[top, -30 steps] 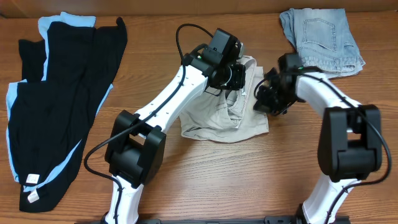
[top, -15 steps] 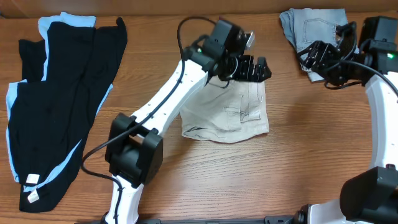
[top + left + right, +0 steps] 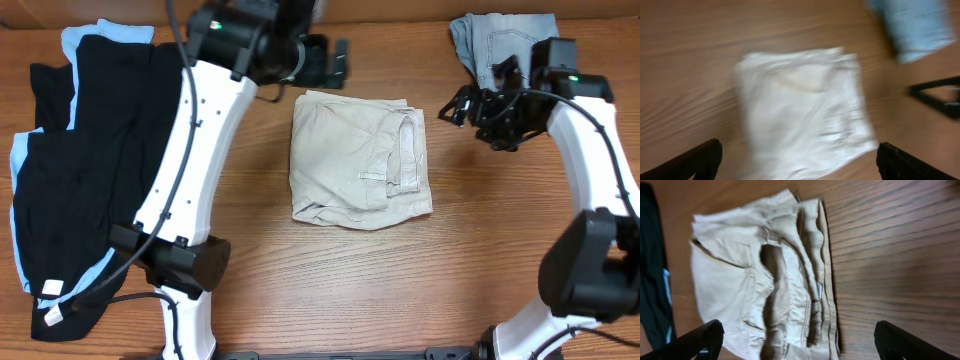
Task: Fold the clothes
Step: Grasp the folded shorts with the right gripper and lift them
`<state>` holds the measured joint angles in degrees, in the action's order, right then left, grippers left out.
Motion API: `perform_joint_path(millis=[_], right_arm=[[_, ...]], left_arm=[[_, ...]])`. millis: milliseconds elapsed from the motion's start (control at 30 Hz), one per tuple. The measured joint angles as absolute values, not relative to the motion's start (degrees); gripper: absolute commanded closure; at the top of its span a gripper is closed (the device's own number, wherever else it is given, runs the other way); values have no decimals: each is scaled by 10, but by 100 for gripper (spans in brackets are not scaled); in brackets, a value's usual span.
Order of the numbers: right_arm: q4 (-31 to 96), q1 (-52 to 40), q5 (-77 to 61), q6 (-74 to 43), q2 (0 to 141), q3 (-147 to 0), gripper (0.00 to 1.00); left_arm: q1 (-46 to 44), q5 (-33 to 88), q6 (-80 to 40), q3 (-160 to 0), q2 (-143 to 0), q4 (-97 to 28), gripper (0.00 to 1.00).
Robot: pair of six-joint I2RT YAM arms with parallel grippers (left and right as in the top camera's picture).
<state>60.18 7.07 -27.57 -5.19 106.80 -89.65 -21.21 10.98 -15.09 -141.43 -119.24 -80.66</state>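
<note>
The beige khaki shorts [image 3: 360, 165] lie folded in a rough square at the table's middle, waistband along their right side. My left gripper [image 3: 338, 62] hovers beyond their far left corner, open and holding nothing. In the left wrist view the shorts [image 3: 805, 105] are blurred, and the left gripper [image 3: 797, 162] spreads wide over them. To the right of the shorts, my right gripper [image 3: 462, 110] is open and empty. The right wrist view shows the shorts [image 3: 755, 280] above the wide-spread right gripper [image 3: 800, 340].
A black-and-light-blue garment [image 3: 95, 160] lies spread along the left side of the table. A faded denim garment [image 3: 515, 60] sits at the back right, just behind the right arm. Bare wooden tabletop [image 3: 400, 280] runs in front of the shorts.
Both grippers have opened and left the shorts. The left arm swung up toward the back left, the right arm pulled away to the right. The shorts now lie flat and folded.
</note>
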Motion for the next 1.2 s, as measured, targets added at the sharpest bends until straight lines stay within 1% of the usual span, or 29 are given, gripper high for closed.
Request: perform_joint_path(millis=[67,200,433,600,700,933,1000,1067,1133,1200], right_arm=[[594,60,-275,-44,1089,-896,0],[580,39,-274,-34,1132,-896,0],[562,14,-273,-25,1215,-896,0],[557,15,-292,-23,1238,-897,0],[556,16,-324,-21,1246,-900,0],[542,3,-470,-10,1286,-909,1],[531,-16,-525,-9,1300,-909,6],[514,-39,-561,-13,1312,-908,20],[494,-63,-584,-17,1323,-906,43],[474,-89,-595,-27,1333,-902,71]], left_arm=[[-202,68,-143,-1413,-1193,-830,0],[-188,30,-132,-1413,-1194,-848,0],[-162,6,-130,-1413,-1194,-857,0],[-155,2,-130,-1413,-1194,-861,0],[-155,2,-130,-1413,-1194,-862,0],[-155,1,-129,-1413,-1194,-870,0],[-155,1,-129,-1413,-1194,-871,0],[-155,2,-129,-1413,-1194,-871,0],[-155,1,-129,-1413,-1194,-871,0],[-155,1,-129,-1413,-1194,-871,0]])
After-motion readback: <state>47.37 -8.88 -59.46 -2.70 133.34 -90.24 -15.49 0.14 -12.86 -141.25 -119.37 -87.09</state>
